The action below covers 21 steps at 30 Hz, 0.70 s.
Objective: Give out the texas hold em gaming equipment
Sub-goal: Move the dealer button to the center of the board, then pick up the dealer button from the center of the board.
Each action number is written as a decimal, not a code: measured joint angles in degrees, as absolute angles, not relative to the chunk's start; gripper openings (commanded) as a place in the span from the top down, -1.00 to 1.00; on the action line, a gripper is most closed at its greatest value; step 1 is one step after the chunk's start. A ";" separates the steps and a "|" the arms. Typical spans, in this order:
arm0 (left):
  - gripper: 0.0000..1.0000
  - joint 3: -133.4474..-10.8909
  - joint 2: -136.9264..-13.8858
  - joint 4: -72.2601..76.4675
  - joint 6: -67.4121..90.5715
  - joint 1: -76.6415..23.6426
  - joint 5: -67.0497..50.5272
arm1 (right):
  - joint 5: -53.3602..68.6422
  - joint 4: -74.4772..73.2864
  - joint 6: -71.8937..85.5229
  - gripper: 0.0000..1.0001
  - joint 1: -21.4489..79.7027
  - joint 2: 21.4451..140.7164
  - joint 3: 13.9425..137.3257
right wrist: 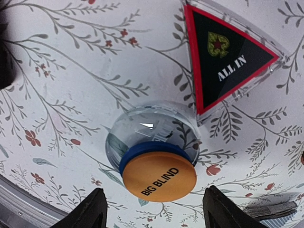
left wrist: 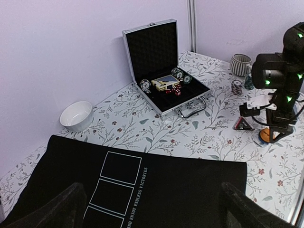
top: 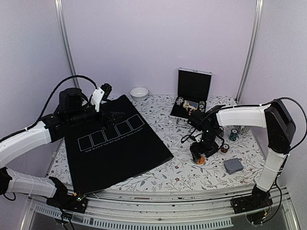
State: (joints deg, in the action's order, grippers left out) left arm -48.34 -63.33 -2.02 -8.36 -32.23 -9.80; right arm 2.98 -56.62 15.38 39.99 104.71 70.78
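Over at the right half of the desk (top: 158,178), 1 claw hangs above a dealer piece.
The right claw (right wrist: 152,211) stands wide, its 2 fingers either side of the orange BIG BLIND button (right wrist: 159,175) without gripping it, lined up for a pick, I'd say. The black-red ALL IN marker (right wrist: 228,57) lies just beside the button. The left claw (left wrist: 152,213) is also wide and holds nothing, hovering over the black mat (top: 120,153), likely waiting where pieces get laid out. Behind, the silver-edged case (left wrist: 152,47) sits open, with chip stacks (left wrist: 179,73), red dice and a gold box in its tray. The card deck (top: 233,166) lies near the front edge.
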 measured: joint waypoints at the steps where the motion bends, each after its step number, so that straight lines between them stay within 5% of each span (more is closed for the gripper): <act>1: -0.96 -48.27 -63.33 -2.02 -8.36 -32.23 -9.82 | 3.66 -56.27 15.35 -0.51 39.99 104.62 70.89; 5: -0.96 -48.23 -63.33 -2.02 -8.36 -32.23 -9.82 | 5.19 -54.26 15.53 -0.73 40.01 104.64 71.70; 13: -0.96 -48.14 -63.33 -2.02 -8.36 -32.23 -9.85 | 2.92 -53.76 16.08 -0.75 40.12 108.92 72.66; 21: -0.96 -48.12 -63.33 -2.02 -8.36 -32.23 -9.87 | 3.68 -53.52 15.81 -0.48 40.18 109.27 71.48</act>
State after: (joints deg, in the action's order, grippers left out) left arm -48.12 -63.33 -2.02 -8.36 -32.23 -9.87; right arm 3.68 -53.52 15.81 40.18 109.27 71.48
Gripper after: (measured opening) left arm 0.981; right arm 0.750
